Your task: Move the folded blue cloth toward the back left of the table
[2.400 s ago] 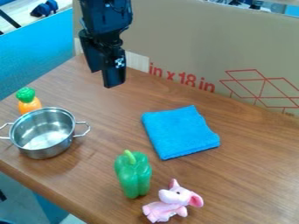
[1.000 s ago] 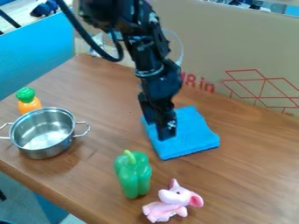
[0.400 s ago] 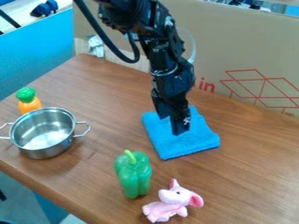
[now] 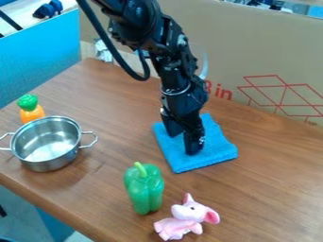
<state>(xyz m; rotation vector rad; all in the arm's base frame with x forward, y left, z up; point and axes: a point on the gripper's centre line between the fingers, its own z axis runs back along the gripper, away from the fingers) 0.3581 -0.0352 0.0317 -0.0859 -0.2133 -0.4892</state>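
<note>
A tan cardboard sheet (image 4: 277,42) printed with red lines and a blue panel (image 4: 31,59) rise behind a brown wood-grain table (image 4: 271,189). A folded blue cloth (image 4: 217,147), soft and finely napped, lies flat around the middle of the visible tabletop. It is nearly square, with no clearly longer axis; its sides run from the cardboard side toward the table's near edge, slanting a little rightward, and its corners are softly rounded. The black pincer (image 4: 183,143) points down over the cloth, its two hard, blocky fingers apart; whether they touch the fabric cannot be told. The jointed black arm (image 4: 135,23) comes in from the top. Toward the near edge, a glossy green toy pepper (image 4: 144,189), lobed and upright, tips its pale stem to the left. Just beside it, a plush pink elephant (image 4: 187,215) sits closer to that edge. Farther left stands a round, shiny metal pot (image 4: 44,165) with two loop handles, and just behind it is an orange toy vegetable (image 4: 31,114) with a bumpy green top.
</note>
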